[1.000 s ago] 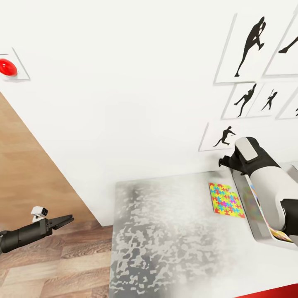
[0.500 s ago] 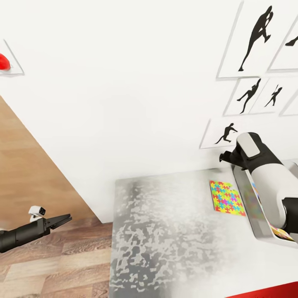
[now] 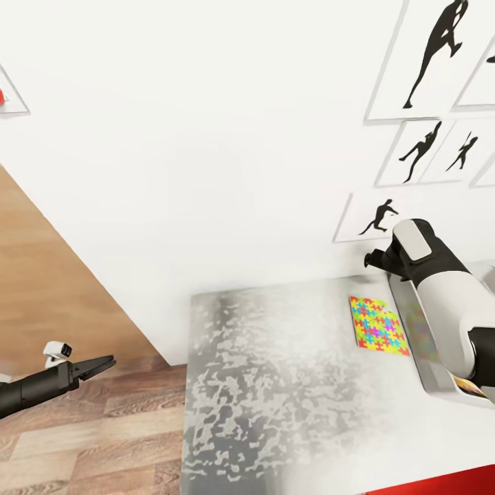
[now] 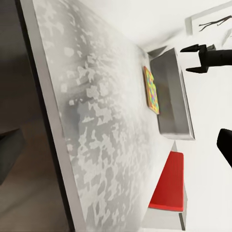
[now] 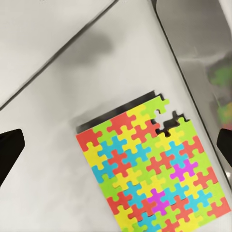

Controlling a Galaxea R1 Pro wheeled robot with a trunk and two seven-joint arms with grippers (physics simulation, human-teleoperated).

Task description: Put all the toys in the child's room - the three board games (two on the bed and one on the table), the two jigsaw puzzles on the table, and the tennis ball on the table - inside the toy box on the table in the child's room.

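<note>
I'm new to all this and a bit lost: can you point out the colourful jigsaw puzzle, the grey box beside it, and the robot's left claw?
Multicoloured flat jigsaw puzzle (image 5: 152,166), right wrist view, middle of its face.
Grey open toy box (image 4: 180,108), left wrist view, its long side wall.
Black left claw (image 3: 96,366), head view, between its fingertips.

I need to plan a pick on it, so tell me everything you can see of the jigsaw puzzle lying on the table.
The jigsaw puzzle is a thin, flat rectangle of interlocking pieces in red, yellow, green, blue and magenta. One corner is incomplete, with a few pieces missing and a notched edge. It lies face up on the mottled grey table, right beside the grey toy box, with a narrow gap between them. Nothing grips it; the right gripper hangs above it, fingers spread.
</note>
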